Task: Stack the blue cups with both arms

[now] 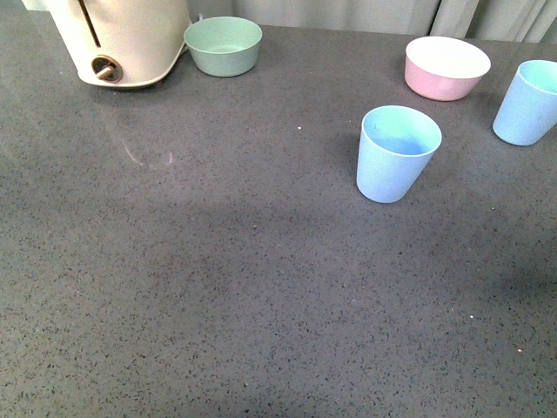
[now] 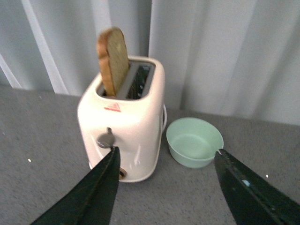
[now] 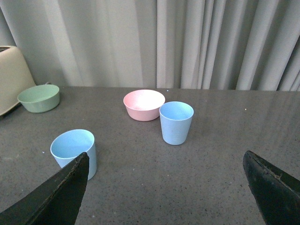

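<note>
Wrist views: left gripper [image 2: 167, 151] has its jaws spread wide with nothing between them, facing the toaster [image 2: 123, 131], which has a bread slice [image 2: 114, 58] standing in one slot. right gripper [image 3: 165, 154] jaws likewise wide apart, empty. On the grey countertop [image 1: 218, 287], the nearer blue cup [image 1: 398, 154] stands upright and alone, right of centre. The second blue cup [image 1: 528, 103] stands upright further back at the right edge, near the pink bowl [image 1: 446, 67]. Cups well apart, unstacked. The mint-green bowl [image 1: 224, 45] sits far back left, just beside the toaster.
</note>
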Robot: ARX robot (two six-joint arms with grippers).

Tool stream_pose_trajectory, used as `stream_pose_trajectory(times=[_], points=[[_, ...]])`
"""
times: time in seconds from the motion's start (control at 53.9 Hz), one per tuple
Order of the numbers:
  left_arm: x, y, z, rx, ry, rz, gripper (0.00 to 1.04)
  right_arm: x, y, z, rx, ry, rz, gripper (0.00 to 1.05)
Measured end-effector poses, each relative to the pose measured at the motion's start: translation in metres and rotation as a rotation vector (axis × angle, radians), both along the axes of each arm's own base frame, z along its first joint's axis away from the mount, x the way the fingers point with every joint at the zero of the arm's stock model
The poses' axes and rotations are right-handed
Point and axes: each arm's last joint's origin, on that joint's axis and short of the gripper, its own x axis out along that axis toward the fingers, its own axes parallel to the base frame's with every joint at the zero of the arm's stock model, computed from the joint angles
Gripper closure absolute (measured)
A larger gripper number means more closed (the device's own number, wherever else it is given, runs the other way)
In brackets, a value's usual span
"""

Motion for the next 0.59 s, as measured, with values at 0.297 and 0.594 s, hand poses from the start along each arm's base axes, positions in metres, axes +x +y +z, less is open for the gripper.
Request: stream_pose_trajectory(times=[0.297, 0.594], points=[[-0.088, 0.058, -0.021, 0.044, -0.072, -0.012, 1.03, 0.000, 0.000, 0.000, 0.000, 0.000, 0.000, 0.09], [-0.132, 0.081, -0.030, 0.048, -0.083, -0.008, 1.03, 0.000, 0.000, 0.000, 0.000, 0.000, 0.000, 0.09]])
